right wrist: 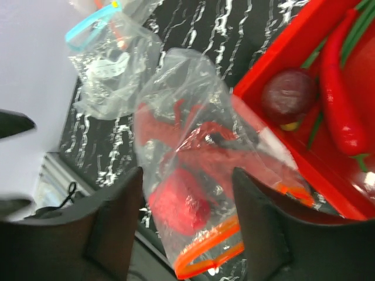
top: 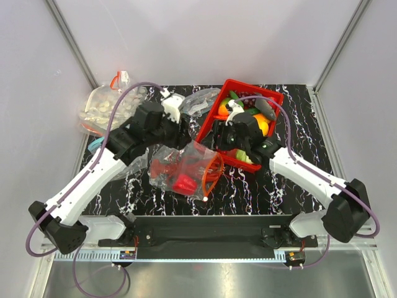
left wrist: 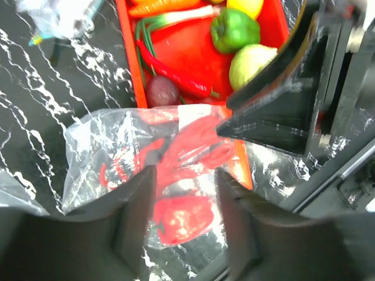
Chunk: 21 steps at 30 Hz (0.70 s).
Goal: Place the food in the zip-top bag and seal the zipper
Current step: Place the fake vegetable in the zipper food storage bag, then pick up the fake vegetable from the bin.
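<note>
Food (left wrist: 184, 219) in glossy red is lying inside the zip-top bag (top: 180, 167), which is resting crumpled on the black marbled table (top: 260, 186) at the centre of the top view. It is lying just beside the lower left wall of the red tray (top: 257, 88).

The zipper (top: 214, 176) is gaping as an orange loop at the bag's lower right end.

The left gripper (left wrist: 184, 175) is hanging over the bag with its fingers spread and nothing between them. The right gripper (right wrist: 187, 175) is also standing parted above the bag, gripping nothing.

A red chilli (left wrist: 176, 73), a green pepper (left wrist: 234, 29) and a dark round piece (right wrist: 290, 96) are sitting in the tray.

A teal-zipped bag (right wrist: 108, 70) is lying at the left, and a bag of pale pieces (top: 108, 105) is at the upper left.
</note>
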Each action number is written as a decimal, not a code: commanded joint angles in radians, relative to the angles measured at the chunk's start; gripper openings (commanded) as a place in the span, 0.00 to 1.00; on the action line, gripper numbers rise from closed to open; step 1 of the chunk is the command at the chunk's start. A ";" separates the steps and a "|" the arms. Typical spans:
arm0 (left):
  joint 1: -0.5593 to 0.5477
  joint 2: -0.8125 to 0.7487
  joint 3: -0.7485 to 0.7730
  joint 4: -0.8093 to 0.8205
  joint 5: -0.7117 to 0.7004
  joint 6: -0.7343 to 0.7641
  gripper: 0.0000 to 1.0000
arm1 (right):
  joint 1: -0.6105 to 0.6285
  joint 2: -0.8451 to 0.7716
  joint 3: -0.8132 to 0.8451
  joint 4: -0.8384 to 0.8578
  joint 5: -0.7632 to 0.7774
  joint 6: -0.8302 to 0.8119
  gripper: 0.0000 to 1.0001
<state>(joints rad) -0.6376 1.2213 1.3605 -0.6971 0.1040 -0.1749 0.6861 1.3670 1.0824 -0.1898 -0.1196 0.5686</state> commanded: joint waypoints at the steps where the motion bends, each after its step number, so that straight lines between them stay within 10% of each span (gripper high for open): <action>1: -0.115 0.001 -0.032 -0.015 -0.134 -0.024 0.62 | -0.005 -0.081 -0.028 -0.011 0.080 -0.021 0.71; 11: -0.417 -0.094 -0.204 0.085 -0.374 -0.143 0.93 | -0.111 -0.223 -0.098 -0.140 0.170 0.013 0.86; 21: -0.591 0.138 -0.103 0.035 -0.553 -0.179 0.94 | -0.255 -0.370 -0.182 -0.195 0.270 0.028 0.91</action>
<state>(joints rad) -1.2087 1.2987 1.1751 -0.6849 -0.3611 -0.3317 0.4534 1.0088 0.8894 -0.3630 0.0895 0.5987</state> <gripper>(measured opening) 0.934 0.902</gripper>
